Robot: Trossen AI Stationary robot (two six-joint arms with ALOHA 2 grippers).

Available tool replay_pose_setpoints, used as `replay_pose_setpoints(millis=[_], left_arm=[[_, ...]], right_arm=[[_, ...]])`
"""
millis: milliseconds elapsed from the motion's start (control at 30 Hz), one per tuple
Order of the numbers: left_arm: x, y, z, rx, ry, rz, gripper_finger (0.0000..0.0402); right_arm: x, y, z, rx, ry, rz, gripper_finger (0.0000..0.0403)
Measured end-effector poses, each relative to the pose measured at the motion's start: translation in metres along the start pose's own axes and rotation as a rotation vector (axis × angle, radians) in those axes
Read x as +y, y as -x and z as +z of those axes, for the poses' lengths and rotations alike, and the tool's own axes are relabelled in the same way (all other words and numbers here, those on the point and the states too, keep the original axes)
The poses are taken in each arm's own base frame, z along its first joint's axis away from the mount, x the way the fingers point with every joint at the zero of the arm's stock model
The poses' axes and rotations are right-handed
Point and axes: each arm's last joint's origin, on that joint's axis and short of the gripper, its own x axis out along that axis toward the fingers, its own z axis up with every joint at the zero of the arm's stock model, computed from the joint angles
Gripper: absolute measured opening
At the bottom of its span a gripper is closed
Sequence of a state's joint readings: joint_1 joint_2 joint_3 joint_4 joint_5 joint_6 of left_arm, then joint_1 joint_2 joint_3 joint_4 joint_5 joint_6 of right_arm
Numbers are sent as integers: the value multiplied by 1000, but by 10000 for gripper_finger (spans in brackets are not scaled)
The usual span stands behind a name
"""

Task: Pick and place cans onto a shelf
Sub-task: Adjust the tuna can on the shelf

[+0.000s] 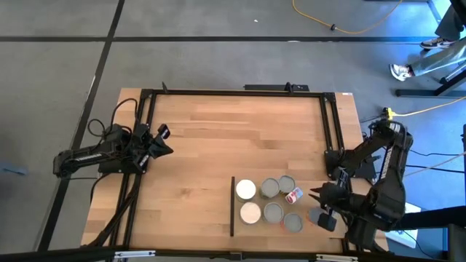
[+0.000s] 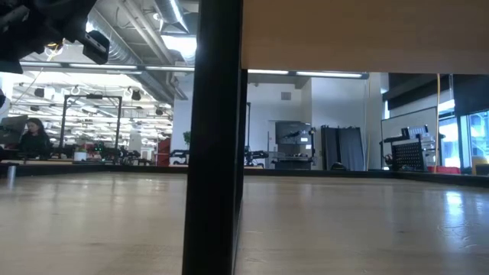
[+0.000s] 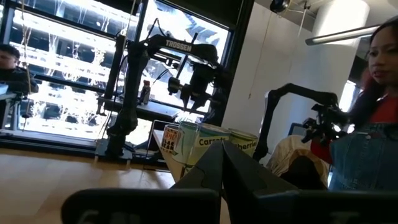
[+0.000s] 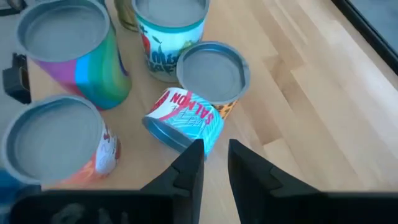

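While your right gripper (image 4: 214, 163) hovers with its fingers slightly parted and nothing between them, the tipped salmon can (image 4: 184, 123) lies on its side just beyond the fingertips. You see it in the high view as the red-and-white can (image 1: 294, 195) at the right edge of the cluster, near the table's front right corner. Around it stand upright cans: a grey-topped one (image 4: 213, 72) touching it, a rainbow-sided one (image 4: 69, 48), and an orange-labelled one (image 4: 53, 142) close by. The shelf board (image 1: 256, 211) lies beneath most of the cluster, with its dark strip (image 1: 232, 206) on the left. Judge the lying can as stiff, fairly light and smooth-sided, so it may roll or slip. Take it across the curved wall at mid-length, not by the rims. Your left gripper (image 1: 162, 143) waits clenched and empty, well apart at the table's left.
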State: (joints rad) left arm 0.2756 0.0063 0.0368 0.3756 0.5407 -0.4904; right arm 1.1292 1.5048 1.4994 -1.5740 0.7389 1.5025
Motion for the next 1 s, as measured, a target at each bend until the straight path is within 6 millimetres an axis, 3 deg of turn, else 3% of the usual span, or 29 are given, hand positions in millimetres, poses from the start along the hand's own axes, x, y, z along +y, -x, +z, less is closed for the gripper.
replay_pose_setpoints(millis=[267,733,1000], left_arm=[[0,0,0,0,0,0,0],[0,0,0,1,-3,-4,0],[0,0,0,1,-3,-4,0]], right_arm=[[10,-7,-5,2,5,-19,75],[25,-8,-2,22,-111,99,75],[26,-12,-3,81,75,93,75]])
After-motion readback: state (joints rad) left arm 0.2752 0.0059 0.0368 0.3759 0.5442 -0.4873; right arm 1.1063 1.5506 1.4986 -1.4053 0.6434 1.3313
